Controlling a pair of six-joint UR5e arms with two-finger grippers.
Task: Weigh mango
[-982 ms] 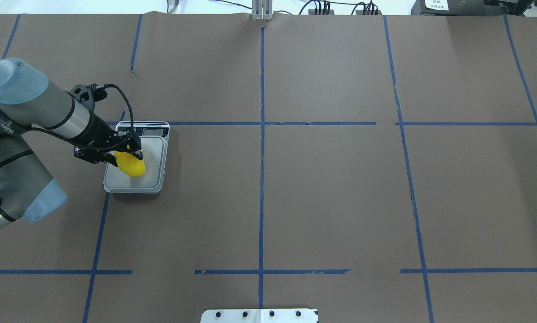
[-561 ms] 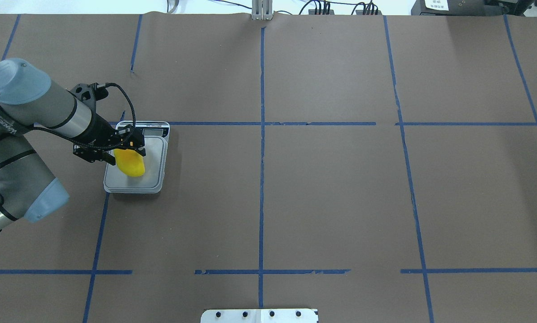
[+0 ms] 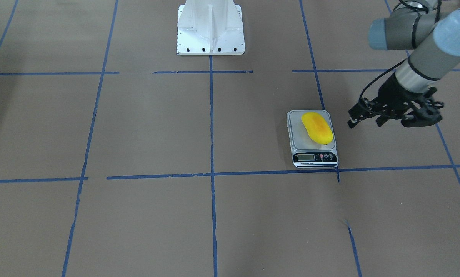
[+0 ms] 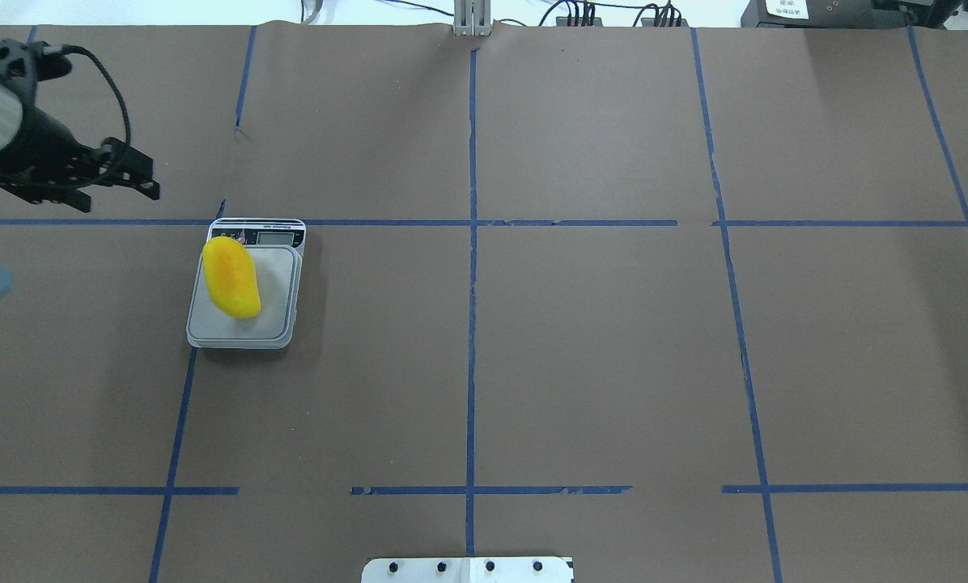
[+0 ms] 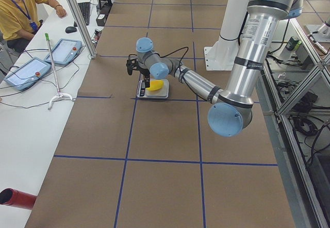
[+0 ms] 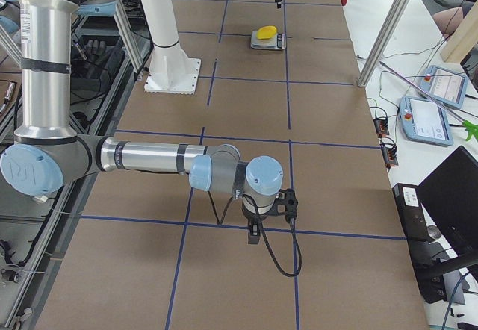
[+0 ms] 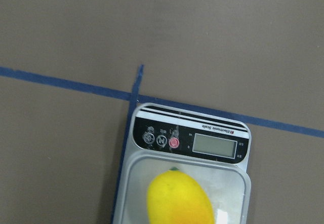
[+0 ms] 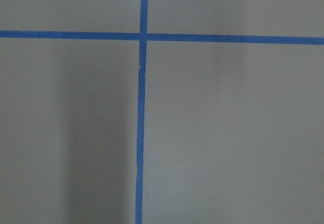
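The yellow mango (image 4: 231,278) lies on the platform of the small silver scale (image 4: 278,324), toward its left side, free of any gripper. It also shows in the front view (image 3: 317,127) and at the bottom of the left wrist view (image 7: 179,198), below the scale's display (image 7: 215,145). My left gripper (image 4: 154,180) is open and empty, raised and off to the far left of the scale; in the front view (image 3: 362,122) it hangs to the right of the scale. My right gripper (image 6: 254,234) hovers low over bare table far from the scale; it is open.
The white robot base plate (image 3: 210,30) stands at the table's near middle edge. Blue tape lines (image 4: 472,223) divide the brown table cover. Tablets (image 5: 64,50) and an operator (image 5: 18,6) are beyond the table's far edge.
My left gripper has let go of the mango, lifted, and pulled back up and to the left, away from the scale. The mango stays on the platform.
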